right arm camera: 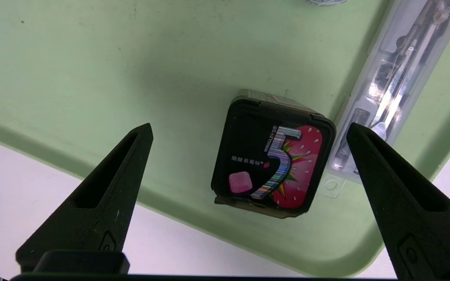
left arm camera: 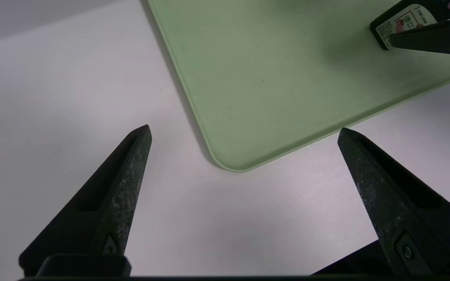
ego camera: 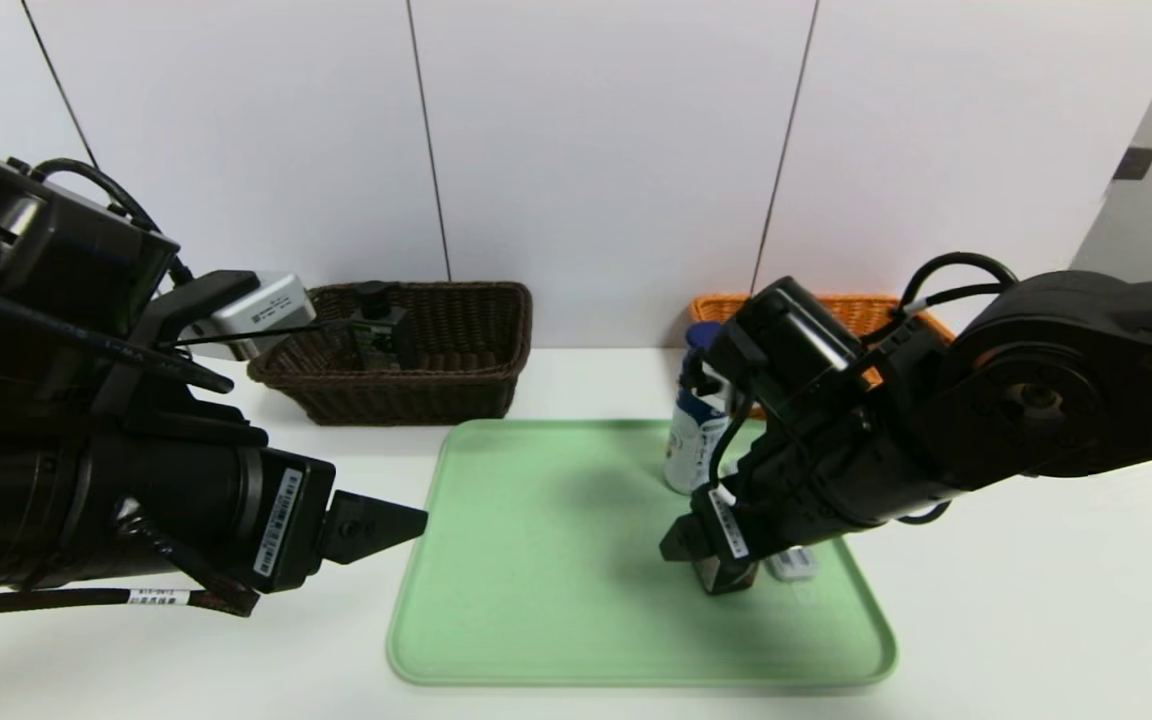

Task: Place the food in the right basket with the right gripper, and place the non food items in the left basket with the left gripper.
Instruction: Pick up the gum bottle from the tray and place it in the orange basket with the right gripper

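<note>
Taking the middle of the green tray point(ego camera: 536, 560) as my clock's centre, with twelve on its far side, my left gripper point(left arm camera: 244, 128) hangs at nine o'clock, by the tray's edge; its pincer is spread wide, with nothing in it. Out at about eleven sits the dark brown basket point(ego camera: 416, 395), with the black square bottle point(ego camera: 376, 335) standing in it, towards the basket's nine o'clock side.

The white bottle point(ego camera: 688, 440) with the dark blue cap stands upright on the tray at about one o'clock, partly behind my right arm. My right gripper point(right arm camera: 250, 127) is at three o'clock, its pincer spread wide as well, and I'm gripping nothing with it. The small dark box point(right arm camera: 268, 160) lies on the tray below, in the wrist view between my fingers. Just beside it, farther out towards three, is the clear-grey long case point(right arm camera: 389, 89). Past the tray, at about one, is the orange basket point(ego camera: 861, 310), partly hidden by my arm.
</note>
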`<state>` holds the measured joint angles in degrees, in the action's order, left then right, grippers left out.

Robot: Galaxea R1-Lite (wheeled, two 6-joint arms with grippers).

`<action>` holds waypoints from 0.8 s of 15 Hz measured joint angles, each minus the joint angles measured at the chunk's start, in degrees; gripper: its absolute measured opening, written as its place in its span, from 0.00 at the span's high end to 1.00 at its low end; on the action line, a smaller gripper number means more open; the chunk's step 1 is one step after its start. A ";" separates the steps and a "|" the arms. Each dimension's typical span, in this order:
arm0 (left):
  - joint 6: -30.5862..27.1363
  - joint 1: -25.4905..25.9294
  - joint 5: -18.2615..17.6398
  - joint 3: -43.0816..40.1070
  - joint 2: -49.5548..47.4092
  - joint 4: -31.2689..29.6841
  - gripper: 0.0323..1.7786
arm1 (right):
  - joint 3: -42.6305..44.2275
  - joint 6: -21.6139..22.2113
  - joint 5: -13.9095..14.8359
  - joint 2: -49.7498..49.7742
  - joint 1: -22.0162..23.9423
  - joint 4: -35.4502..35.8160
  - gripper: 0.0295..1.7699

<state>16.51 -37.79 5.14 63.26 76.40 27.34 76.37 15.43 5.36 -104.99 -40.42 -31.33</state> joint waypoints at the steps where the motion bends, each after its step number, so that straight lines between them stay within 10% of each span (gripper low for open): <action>1: -0.02 0.00 0.00 -0.02 0.00 0.00 0.05 | 0.00 0.02 0.00 -0.22 0.00 0.13 0.03; 5: 0.09 0.00 0.00 -0.06 0.04 0.00 0.05 | 0.00 0.02 -0.05 -0.59 0.00 0.09 0.03; 12: -0.06 0.01 0.00 -0.02 0.01 0.00 0.05 | -0.38 -0.06 -0.10 -0.28 0.00 0.02 0.58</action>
<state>16.45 -37.78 5.14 63.23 76.41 27.34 76.00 15.37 5.27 -105.27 -40.42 -31.31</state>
